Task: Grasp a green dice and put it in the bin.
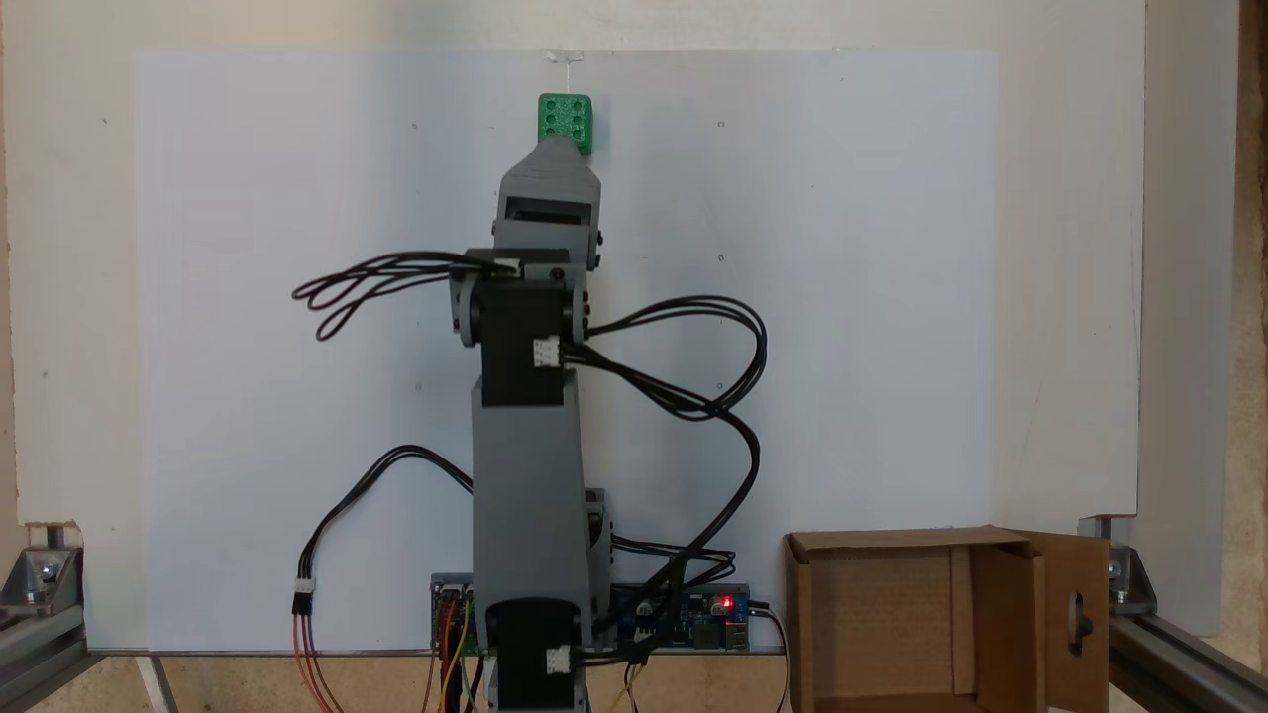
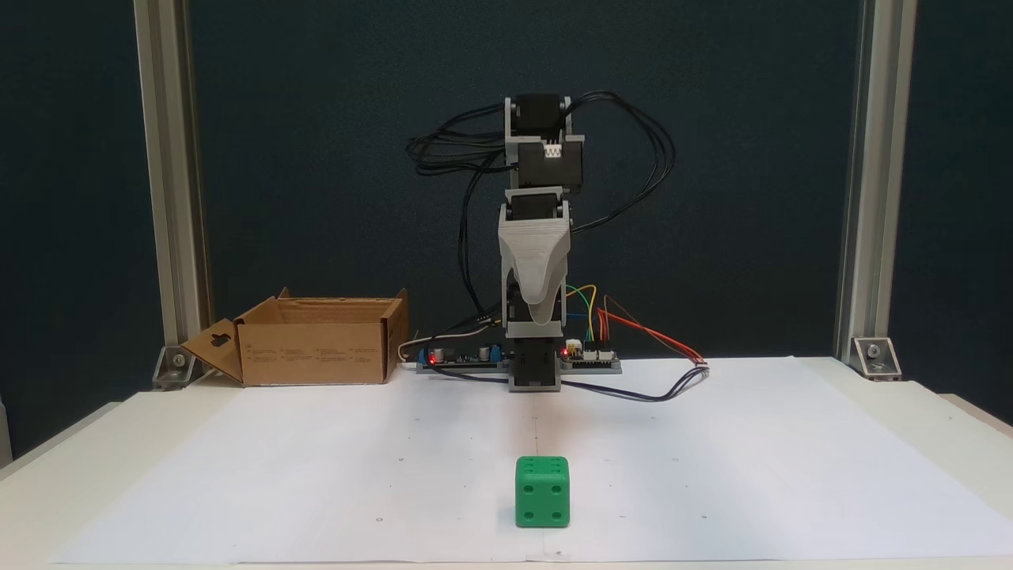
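**Reach for the dice has yet to begin**

In a fixed view from the front, the bin stands at the far left of the counter, mouth up, one flap with a handle hole hanging outward. To its right, at the middle of the far edge, the arm is folded upright with the claw pointing down, high above the white sheet; its jaws lie one behind the other, so I cannot tell how wide they stand. The green dice sits alone near the front edge, centred, well apart from both.

To do this well, I judge the arm should stretch straight forward, spread its jaws wider than the cube, descend squarely over two flat faces, then close.
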{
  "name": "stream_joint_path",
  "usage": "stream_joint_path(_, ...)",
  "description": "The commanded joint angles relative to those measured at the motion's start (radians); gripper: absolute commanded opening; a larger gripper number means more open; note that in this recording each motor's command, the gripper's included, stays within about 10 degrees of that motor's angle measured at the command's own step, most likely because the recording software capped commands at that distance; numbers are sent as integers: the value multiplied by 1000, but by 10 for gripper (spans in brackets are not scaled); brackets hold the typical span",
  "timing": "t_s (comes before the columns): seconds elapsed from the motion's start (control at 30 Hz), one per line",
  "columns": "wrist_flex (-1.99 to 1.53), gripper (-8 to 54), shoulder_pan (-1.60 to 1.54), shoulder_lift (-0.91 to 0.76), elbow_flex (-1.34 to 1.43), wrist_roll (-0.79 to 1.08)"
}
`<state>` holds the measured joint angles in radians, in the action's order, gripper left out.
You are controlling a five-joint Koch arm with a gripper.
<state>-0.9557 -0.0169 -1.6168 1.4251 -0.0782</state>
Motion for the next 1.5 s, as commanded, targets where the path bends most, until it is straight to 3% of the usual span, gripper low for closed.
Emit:
stream_joint_path(0.0, -46, 425, -5, 34, -107, -38)
stream_joint_path(0.53, -259, 425, 60, 388, -537, -38)
stream_joint_path(1.47, -276, 425, -6, 574, -687, -40)
